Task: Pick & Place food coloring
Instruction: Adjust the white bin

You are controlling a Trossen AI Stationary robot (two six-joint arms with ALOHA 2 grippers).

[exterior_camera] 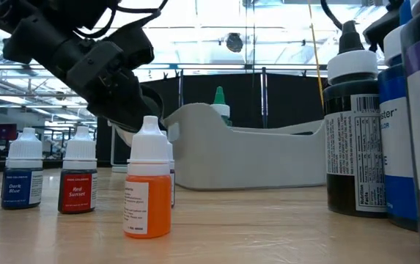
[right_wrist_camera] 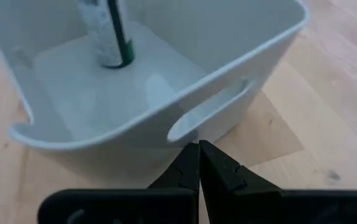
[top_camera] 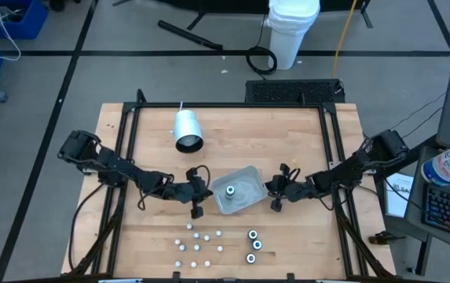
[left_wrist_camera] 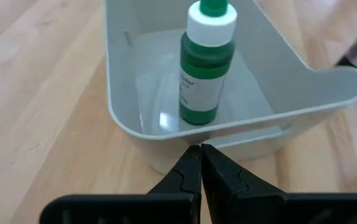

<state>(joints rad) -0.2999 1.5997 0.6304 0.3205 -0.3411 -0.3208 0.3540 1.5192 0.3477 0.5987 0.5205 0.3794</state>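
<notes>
At mid-table, L gripper [top_camera: 197,211] and R gripper [top_camera: 275,204], both pinched shut and empty, flank the grey tray [top_camera: 248,178], one at each end, prob. to steady or square it. One green food coloring bottle [left_wrist_camera: 205,61] stands upright inside the tray. Approx. a dozen more small bottles [top_camera: 196,243] wait nearer the front edge, well apart from the tray, w/ three wider ones [top_camera: 253,246] beside them.

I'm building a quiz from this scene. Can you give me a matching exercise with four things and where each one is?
Things:
1. green bottle
2. orange bottle
3. left claw
4. white cylinder

Places or states:
A. lying on the table behind the tray
B. shut, just outside the tray wall
C. upright inside the grey tray
D. upright on the bare wood, outside the tray

Pairs: 1-C, 2-D, 3-B, 4-A
</notes>
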